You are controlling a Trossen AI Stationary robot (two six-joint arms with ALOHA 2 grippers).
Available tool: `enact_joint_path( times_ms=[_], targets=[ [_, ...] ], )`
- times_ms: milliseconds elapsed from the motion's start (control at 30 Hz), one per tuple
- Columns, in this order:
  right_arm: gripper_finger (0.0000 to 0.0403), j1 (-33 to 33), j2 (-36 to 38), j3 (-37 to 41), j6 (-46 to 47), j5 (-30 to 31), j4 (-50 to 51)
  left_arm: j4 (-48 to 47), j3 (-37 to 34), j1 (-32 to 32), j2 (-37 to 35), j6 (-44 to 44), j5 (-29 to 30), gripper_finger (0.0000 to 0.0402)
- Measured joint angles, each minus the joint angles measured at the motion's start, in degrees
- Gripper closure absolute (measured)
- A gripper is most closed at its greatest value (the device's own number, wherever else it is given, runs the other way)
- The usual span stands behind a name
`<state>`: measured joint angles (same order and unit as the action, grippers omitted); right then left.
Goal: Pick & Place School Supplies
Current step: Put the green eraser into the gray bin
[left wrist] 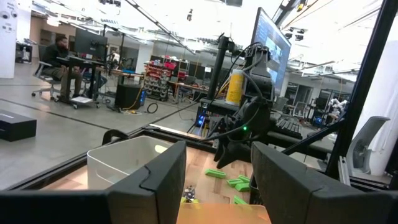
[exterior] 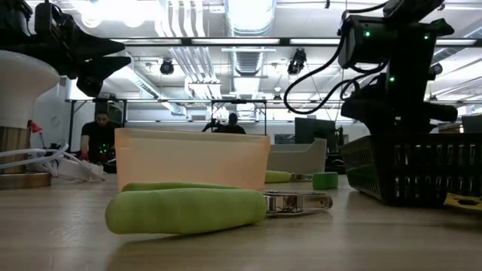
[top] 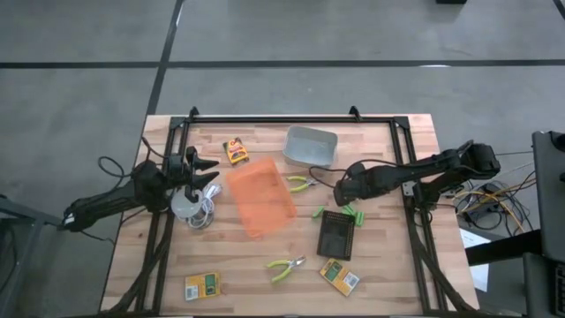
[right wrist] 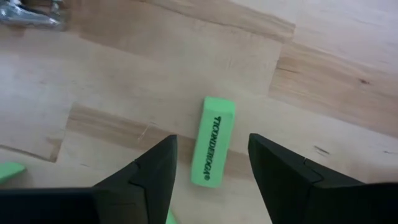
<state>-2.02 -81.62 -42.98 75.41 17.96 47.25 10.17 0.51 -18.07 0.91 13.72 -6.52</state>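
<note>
A short lime-green stick (right wrist: pixel 212 142) lies flat on the wooden table, printed side up. My right gripper (right wrist: pixel 211 155) hangs open just above it, pointing steeply down, one finger on each side and neither touching it. In the high view this gripper (top: pixel 339 189) stands right of the orange bin (top: pixel 260 200), near a green stick (top: pixel 320 212) and a small cluster of sticks (top: pixel 353 215). Two green-handled pliers (top: pixel 302 184) (top: pixel 287 267) and printed boxes (top: pixel 236 150) (top: pixel 203 285) (top: pixel 340 276) lie on the table. My left gripper (top: pixel 208 171) waits open at the left, raised.
A grey bin (top: pixel 311 147) stands at the back and a black mesh basket (top: pixel 336 235) in front of my right gripper. A white round thing with coiled cable (top: pixel 188 208) sits under my left arm. People sit in the room beyond.
</note>
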Motion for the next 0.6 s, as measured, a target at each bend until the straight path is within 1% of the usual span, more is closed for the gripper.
enact_joint_path(
  times_ms=[600],
  targets=[
    [0.0213,0.0,0.0,8.5,1.0,-0.1,-11.4,0.0,0.0,0.0,0.0,0.0,0.0,0.0213]
  ],
)
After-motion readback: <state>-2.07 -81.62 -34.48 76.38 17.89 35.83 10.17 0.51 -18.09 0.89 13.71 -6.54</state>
